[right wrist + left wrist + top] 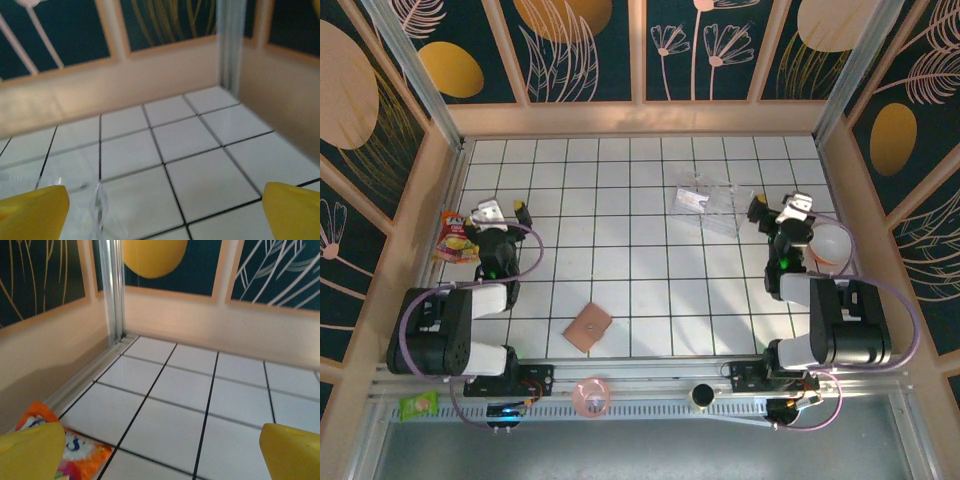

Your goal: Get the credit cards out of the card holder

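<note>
Left gripper (pixel 505 212) hangs with its yellow fingers (pixel 30 452) spread wide and nothing between them, beyond the card holder (pixel 588 327) and to its left. Right gripper (pixel 778 207) is spread wide and empty too, beyond the card holder and well to its right. The tan card holder lies folded shut on the white tiled table (pixel 650 260), near the front edge. A snack packet (pixel 453 238) lies far left of the card holder, and a clear tray (pixel 708 205) sits beyond it to the right.
</note>
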Motion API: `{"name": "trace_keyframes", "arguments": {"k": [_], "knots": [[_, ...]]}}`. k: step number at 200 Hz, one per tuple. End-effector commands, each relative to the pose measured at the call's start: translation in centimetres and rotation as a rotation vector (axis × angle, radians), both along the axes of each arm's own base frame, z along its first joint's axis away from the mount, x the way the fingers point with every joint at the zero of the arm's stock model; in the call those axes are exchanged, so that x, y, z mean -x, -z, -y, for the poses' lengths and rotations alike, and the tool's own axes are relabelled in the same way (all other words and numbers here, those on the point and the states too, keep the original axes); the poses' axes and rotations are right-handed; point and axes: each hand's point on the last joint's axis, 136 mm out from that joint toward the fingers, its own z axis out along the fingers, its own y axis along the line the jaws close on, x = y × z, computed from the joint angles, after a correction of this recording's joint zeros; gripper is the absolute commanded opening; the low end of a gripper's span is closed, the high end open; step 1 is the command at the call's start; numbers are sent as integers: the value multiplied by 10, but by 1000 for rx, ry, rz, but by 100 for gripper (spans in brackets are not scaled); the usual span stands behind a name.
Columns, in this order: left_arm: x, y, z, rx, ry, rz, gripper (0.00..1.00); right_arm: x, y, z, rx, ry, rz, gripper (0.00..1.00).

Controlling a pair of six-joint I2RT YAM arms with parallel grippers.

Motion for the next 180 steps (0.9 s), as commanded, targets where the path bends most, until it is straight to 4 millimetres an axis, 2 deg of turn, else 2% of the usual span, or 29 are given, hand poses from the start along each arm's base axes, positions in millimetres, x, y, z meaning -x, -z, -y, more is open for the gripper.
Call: {"name": "trace_keyframes", "arguments": {"k": [1,9,19,23,32,46,67,84,101,110,118,143,160,180], "knots": [[5,0,-12,61,-75,-43,99,13,-11,35,-101,295,7,99],[7,-6,-18,108,-119,-26,99,14,-6,45,-230,372,-4,99],[12,-10,-29,236,-207,34,99,17,12,58,-432,512,-100,99],[14,-9,-32,293,-240,46,99,14,15,58,-456,505,-132,99],[20,-1,-39,439,-326,49,99,-7,17,47,-445,371,-210,99],[36,14,-49,624,-475,47,99,-13,18,36,-434,316,-222,99],[29,3,-25,672,-292,70,99,-21,10,4,-443,99,-230,99],[33,-5,-7,746,-147,137,99,-25,18,-21,-455,-49,-295,98],[37,-14,12,798,-15,170,99,-30,34,-45,-489,-167,-387,90],[35,-14,23,809,35,124,99,-31,43,-55,-505,-213,-421,81],[31,-12,33,804,81,64,98,-30,50,-59,-516,-228,-441,76],[26,5,67,835,235,-81,80,-27,69,-65,-532,-246,-496,62],[29,15,83,880,314,-112,76,-25,78,-69,-534,-256,-528,56],[32,25,90,888,350,-145,72,-24,83,-67,-528,-238,-543,53]]}}
